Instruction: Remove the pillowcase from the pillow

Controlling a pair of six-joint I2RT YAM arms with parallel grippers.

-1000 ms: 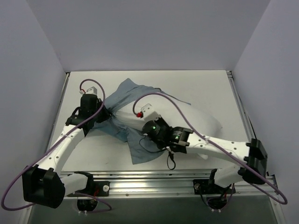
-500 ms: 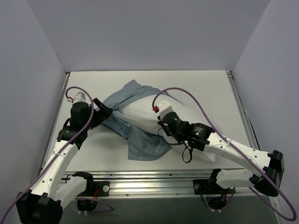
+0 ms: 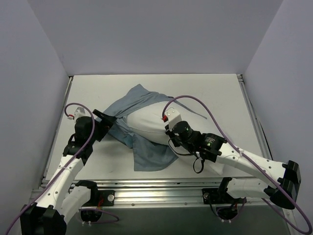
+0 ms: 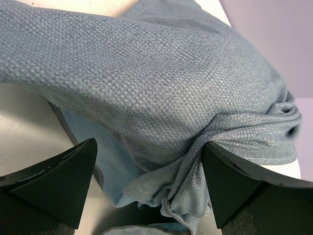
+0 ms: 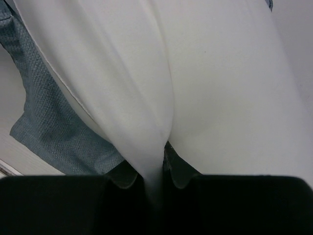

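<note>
The grey-blue pillowcase [image 3: 131, 104] lies crumpled across the table's middle, still wrapped over the left end of the white pillow [image 3: 146, 122], with a loose flap [image 3: 154, 155] spread toward the near edge. My left gripper [image 3: 108, 123] stands open at the case's left end. In the left wrist view a bunched twist of pillowcase [image 4: 205, 147] lies between the wide-apart fingers [image 4: 54, 186], touching the right one. My right gripper [image 3: 168, 134] is shut on a pinched fold of the pillow [image 5: 157, 166]; the pillowcase [image 5: 54, 132] shows to its left.
The white table [image 3: 215, 93] is boxed in by grey walls on three sides. A metal rail [image 3: 161, 188] with the arm bases runs along the near edge. Purple cables loop above both arms.
The left gripper has opened and let go of the pillowcase, but has hardly moved away. The right arm still holds the pillow in about the same place.
</note>
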